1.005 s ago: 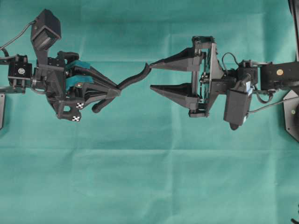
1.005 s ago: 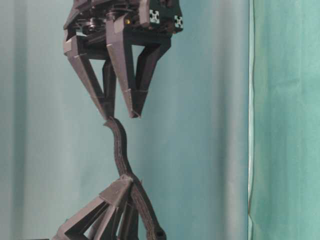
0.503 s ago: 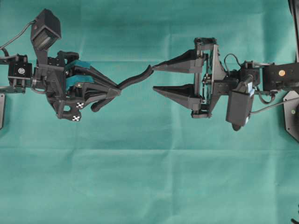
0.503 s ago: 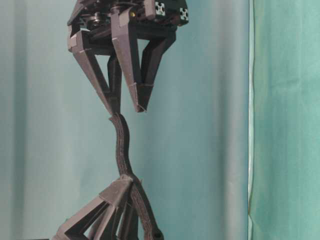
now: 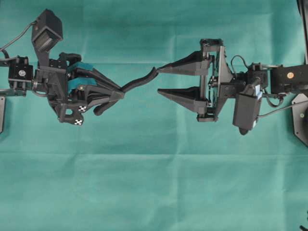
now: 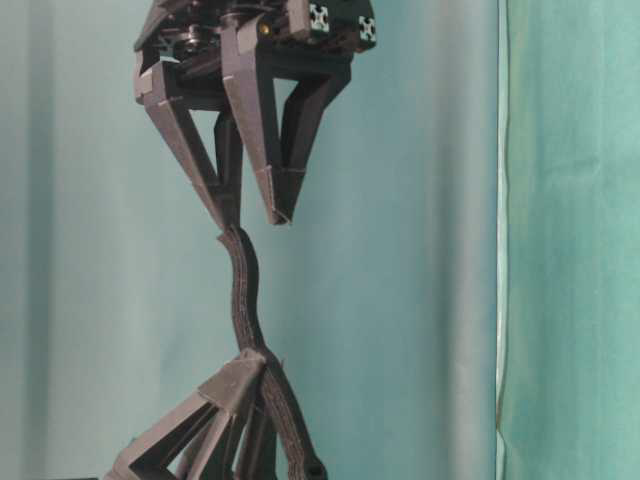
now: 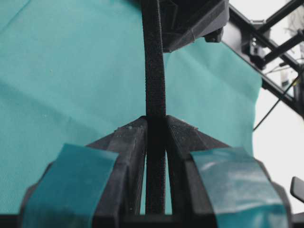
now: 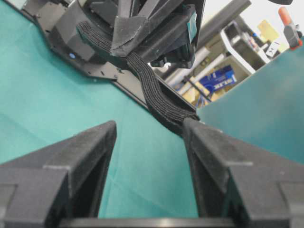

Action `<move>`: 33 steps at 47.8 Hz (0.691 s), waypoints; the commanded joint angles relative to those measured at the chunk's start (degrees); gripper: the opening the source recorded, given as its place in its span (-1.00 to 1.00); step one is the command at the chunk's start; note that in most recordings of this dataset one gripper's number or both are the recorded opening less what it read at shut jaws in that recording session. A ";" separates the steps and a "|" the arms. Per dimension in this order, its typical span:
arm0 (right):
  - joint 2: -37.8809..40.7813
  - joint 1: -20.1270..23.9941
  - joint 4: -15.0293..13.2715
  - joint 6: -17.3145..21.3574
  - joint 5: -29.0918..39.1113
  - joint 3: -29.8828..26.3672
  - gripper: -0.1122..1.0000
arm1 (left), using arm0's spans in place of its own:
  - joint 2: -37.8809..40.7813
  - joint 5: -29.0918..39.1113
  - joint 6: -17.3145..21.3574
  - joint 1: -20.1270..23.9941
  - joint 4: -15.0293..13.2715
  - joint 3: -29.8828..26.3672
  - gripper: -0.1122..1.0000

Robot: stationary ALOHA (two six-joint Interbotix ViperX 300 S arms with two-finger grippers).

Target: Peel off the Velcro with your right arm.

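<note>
Black fingers of the left gripper (image 5: 119,95) are clamped tight on the Velcro (image 5: 139,81), which bends in mid-air above the green cloth (image 5: 154,183) toward the right gripper (image 5: 158,80). Its jaws stand apart, and the strip's free end touches the tip of one finger (image 8: 209,142) without being pinched. Both arms hang level, facing each other.

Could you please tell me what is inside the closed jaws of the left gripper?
The left gripper is shut on the Velcro, a black strip running out from between its fingers toward the right gripper. The clamped stretch is partly hidden by the fingers.
</note>
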 commanded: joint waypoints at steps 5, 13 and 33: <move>-0.88 0.18 -0.18 0.18 -0.53 -1.58 -0.54 | -0.70 -0.88 0.09 0.18 -0.09 -0.79 -0.62; -0.97 0.18 -0.09 0.18 -0.79 -1.67 -0.54 | -0.70 -0.97 0.09 0.18 -0.09 -0.62 -0.62; -0.88 0.18 -0.18 0.18 -0.79 -1.76 -0.08 | -0.70 -1.67 0.09 0.26 -0.09 -0.26 -0.62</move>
